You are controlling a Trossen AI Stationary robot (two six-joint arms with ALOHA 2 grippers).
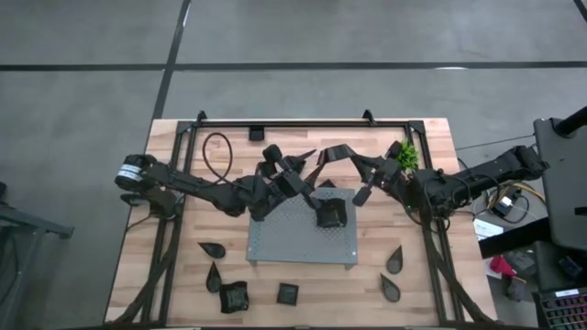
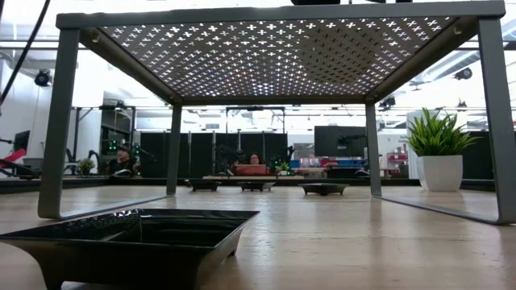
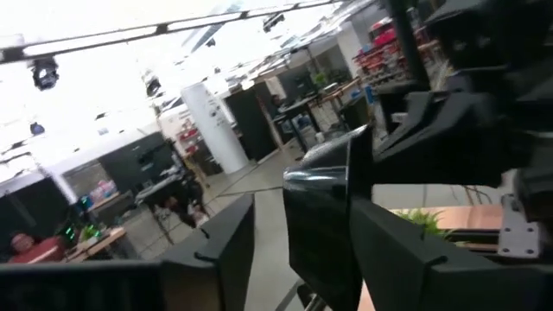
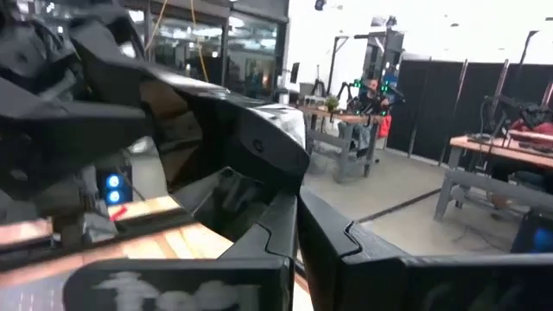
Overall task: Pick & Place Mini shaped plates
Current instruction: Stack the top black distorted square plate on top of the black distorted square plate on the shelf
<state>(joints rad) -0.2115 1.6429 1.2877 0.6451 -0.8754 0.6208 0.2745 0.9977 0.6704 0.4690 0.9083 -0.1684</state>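
Surface [image 1: 321, 304] wooden, biggest item, carries everything. Grey board [image 1: 284, 240] next: centred, raised on legs per low view, so reads as the drop target within reach of both arms. Left arm [image 1: 202, 191] in from left edge, right arm [image 1: 459, 183] in from right edge, meeting high in the air behind board's back edge.

Left tool [image 1: 310, 194]: wide apart in own wrist view, glossy black dish edge sitting in the gap, no clamp visible. Looks like a let-go stance. Right tool [image 1: 362, 195]: pressed together, tips right at same dish. Cannot tell whether pinching its rim or only touching.

Plant [image 1: 406, 155] tucked beside right arm, out of the working lane.

One of the mini shaped plates, squarish [image 1: 331, 214], on board's right half in front of both tools. Cannot tell if resting on board or just above it.

Rest of set loose on surface, in front of board and behind it: teardrops [image 1: 212, 248] left, wavy-edged one [image 1: 234, 296], small square [image 1: 288, 293], more teardrops [image 1: 394, 261] right.

Judgement: one dish mid hand-off or placement, the loose ones not yet moved. Risk: dish tipping if right tool grips only a thin rim.
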